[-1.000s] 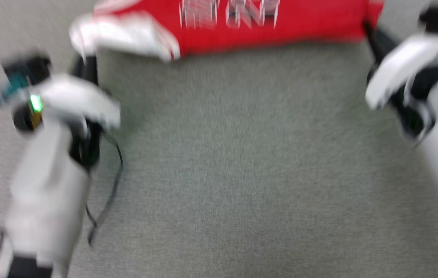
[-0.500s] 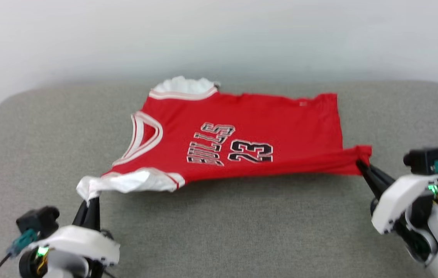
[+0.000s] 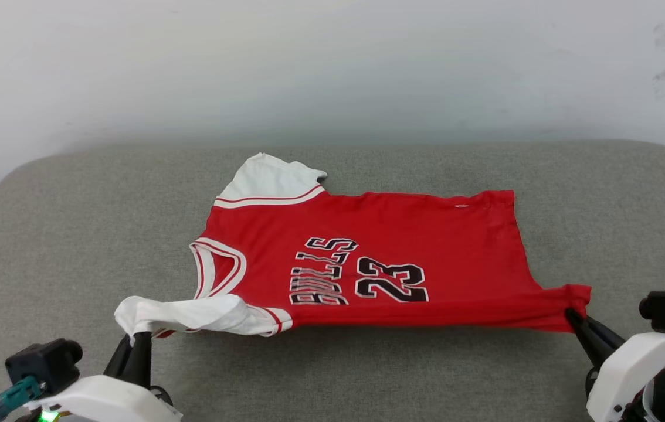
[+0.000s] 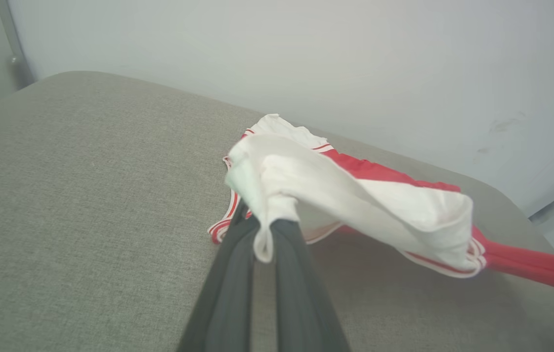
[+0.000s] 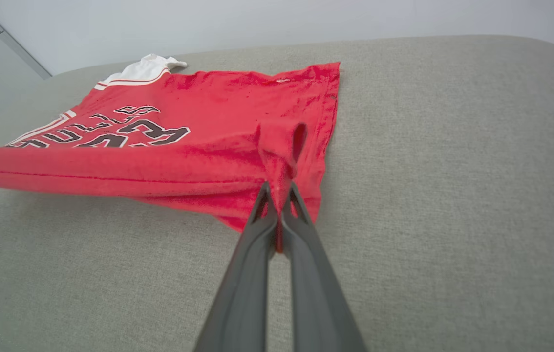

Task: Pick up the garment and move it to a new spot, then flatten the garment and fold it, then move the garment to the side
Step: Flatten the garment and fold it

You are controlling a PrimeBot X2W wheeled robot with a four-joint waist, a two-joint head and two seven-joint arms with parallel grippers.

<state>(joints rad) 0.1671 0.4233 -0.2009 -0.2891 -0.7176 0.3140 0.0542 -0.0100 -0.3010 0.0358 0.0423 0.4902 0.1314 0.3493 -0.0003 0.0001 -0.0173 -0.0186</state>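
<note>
Left gripper [image 4: 263, 227]: jaws closed on the white sleeve tip of the jersey [image 3: 379, 234]. Right gripper [image 5: 277, 198]: jaws closed on a bunched red hem corner. Between the two, the near edge is lifted and stretched taut; the rest (front up, lettering showing) lies flat on the grey cushion [image 3: 74, 223], before a pale wall [image 3: 332, 70].

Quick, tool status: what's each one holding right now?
Left tool: closed, holding the jersey by its white sleeve end.
Right tool: closed, holding the jersey by its red bottom corner.
</note>
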